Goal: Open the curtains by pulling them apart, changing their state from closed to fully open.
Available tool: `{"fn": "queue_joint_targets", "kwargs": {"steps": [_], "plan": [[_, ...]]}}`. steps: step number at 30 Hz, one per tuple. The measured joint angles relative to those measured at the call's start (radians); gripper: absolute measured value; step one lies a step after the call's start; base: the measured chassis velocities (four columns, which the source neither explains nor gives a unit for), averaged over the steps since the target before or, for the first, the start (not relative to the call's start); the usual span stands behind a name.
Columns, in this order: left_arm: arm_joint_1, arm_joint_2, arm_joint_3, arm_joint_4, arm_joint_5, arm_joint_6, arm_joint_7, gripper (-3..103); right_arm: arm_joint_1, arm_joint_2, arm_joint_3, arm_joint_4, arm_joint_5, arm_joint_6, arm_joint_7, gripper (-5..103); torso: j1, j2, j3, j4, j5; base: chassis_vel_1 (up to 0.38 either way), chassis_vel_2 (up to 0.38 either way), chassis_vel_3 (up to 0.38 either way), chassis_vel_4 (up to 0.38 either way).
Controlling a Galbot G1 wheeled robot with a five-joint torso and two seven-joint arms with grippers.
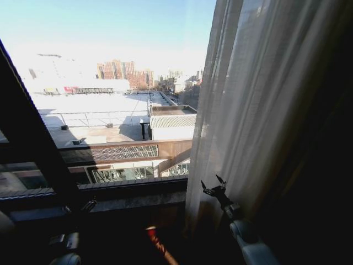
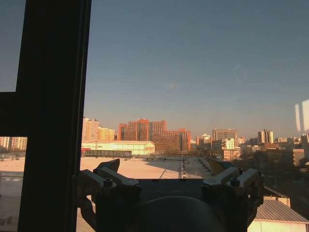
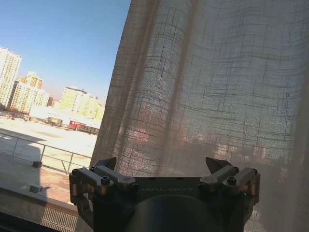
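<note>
The right tool [image 3: 163,169] bears faint embossed lettering reading "GALBOT".

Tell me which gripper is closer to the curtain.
Right. The right gripper sits open at the curtain, near its left edge. The left gripper is low by the window frame, well away from it.

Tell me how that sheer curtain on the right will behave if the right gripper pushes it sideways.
The curtain looks thin and see-through, so it is probably light and floppy, folding rather than sliding as one sheet. Its loose pleats suggest it will bunch up against the open right gripper. The fine woven grid may snag on the fingertips.
</note>
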Motion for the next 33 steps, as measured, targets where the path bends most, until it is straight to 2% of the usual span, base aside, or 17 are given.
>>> {"fn": "queue_joint_targets", "kwargs": {"steps": [4, 10, 18, 26, 27, 30, 31, 32, 33], "plan": [[0.0, 0.0, 0.0, 0.0, 0.0, 0.0, 0.0, 100, 0.003, 0.003, -0.026, 0.001, 0.001, 0.0, 0.005, 100, 0.0, 0.0, 0.0, 0.0, -0.0003, 0.0, 0.0, 0.0, 0.0], [0.0, 0.0, 0.0, 0.0, 0.0, 0.0, 0.0, 100, 0.06, 0.022, -0.056, -0.051, -0.002, -0.019, 0.053, 100, 0.0, 0.0, 0.0, -0.0001, 0.0, 0.0, 0.0, 0.0, 0.0], [0.0, 0.0, 0.0, 0.0, 0.0, 0.0, 0.0, 100, 0.17, 0.038, -0.09, -0.163, 0.003, -0.096, 0.132, 100, 0.0, 0.0, 0.0, -0.0001, -0.0001, 0.0, 0.0, 0.0, 0.0], [0.0, 0.0, 0.0, 0.0, 0.0, 0.0, 0.0, 100, 0.224, 0.047, -0.122, -0.206, 0.016, -0.1, 0.13, 100, 0.0, 0.0, 0.0, -0.0001, -0.0002, 0.0, 0.0, 0.0, 0.0], [0.0, 0.0, 0.0, 0.0, 0.0, 0.0, 0.0, 100, 0.231, 0.047, -0.127, -0.211, 0.02, -0.096, 0.127, 95, 0.0, 0.0, 0.0, 0.0, -0.0002, 0.0, 0.0, 0.0, 0.0], [0.0, 0.0, 0.0, 0.0, 0.0, 0.0, 0.0, 100, 0.237, 0.048, -0.132, -0.212, 0.024, -0.091, 0.124, 95, 0.0, 0.0, 0.0, 0.0, -0.0001, 0.0, 0.0, 0.0, 0.0], [0.0, 0.0, 0.0, 0.0, 0.0, 0.0, 0.0, 100, 0.239, 0.047, -0.135, -0.212, 0.025, -0.089, 0.122, 85, 0.0, 0.0, 0.0, -0.0001, -0.0002, 0.0, 0.0, 0.0, 0.0], [0.0, 0.0, 0.0, 0.0, 0.0, 0.0, 0.0, 100, 0.239, 0.047, -0.137, -0.212, 0.026, -0.088, 0.121, 85, 0.0, 0.0, 0.0, -0.0001, -0.0001, 0.0, 0.0, 0.0, 0.0], [0.0, 0.0, 0.0, 0.0, 0.0, 0.0, 0.0, 100, 0.239, 0.047, -0.139, -0.212, 0.026, -0.087, 0.119, 74, 0.0, 0.0, 0.0, 0.0, -0.0001, 0.0, 0.0, 0.0, 0.0]]}}
